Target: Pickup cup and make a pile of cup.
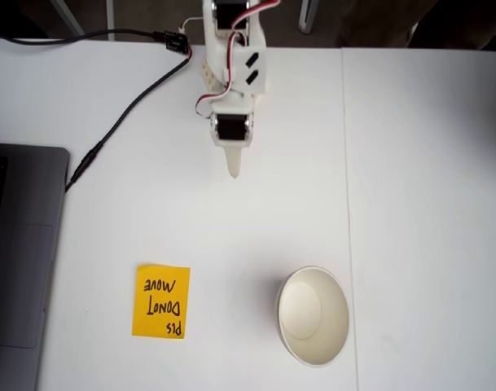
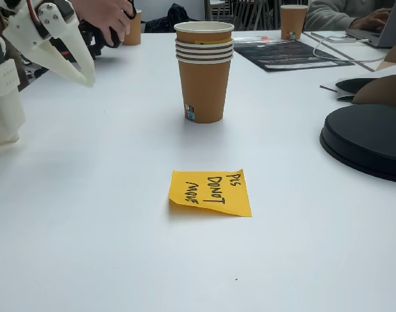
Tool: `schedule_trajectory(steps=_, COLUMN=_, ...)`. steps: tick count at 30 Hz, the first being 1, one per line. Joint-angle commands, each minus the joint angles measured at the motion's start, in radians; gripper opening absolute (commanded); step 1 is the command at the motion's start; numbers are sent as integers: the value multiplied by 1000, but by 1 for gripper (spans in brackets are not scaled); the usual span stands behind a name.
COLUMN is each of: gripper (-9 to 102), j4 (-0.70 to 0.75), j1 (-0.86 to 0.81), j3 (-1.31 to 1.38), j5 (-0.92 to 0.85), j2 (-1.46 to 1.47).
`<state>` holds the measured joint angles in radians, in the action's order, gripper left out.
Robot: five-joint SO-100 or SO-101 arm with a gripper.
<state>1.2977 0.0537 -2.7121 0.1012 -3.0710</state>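
A pile of cup [image 2: 204, 71] stands upright on the white table, several paper cups nested with their rolled rims stacked. Its outer wall looks brown in that fixed view, and a thin yellow strip shows under the top rim. From above the pile reads as one cup [image 1: 313, 316] with a cream inside. A separate labelled cup stands apart from it, at the far back of the table. My white gripper [image 1: 234, 169] hangs well behind the pile, off to its left. In the low fixed view the gripper [image 2: 88, 80] sits at the upper left, fingers together, nothing between them.
A yellow "PLS DONOT MOVE" sticky note [image 1: 161, 301] [image 2: 211, 192] lies left of the pile. A grey laptop [image 1: 19, 244] and a black cable [image 1: 125, 106] are at the left. A black round object [image 2: 370, 143], a person's hand [image 2: 106, 16] and another cup [image 2: 294, 19] sit farther off.
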Motion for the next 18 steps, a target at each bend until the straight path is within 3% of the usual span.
schedule_trajectory(steps=1, gripper=-7, j4=-15, j1=9, j3=-23, j5=-8, j2=-61)
schedule_trajectory(steps=18, gripper=-7, j4=-15, j1=9, j3=-149, j5=-8, j2=-195)
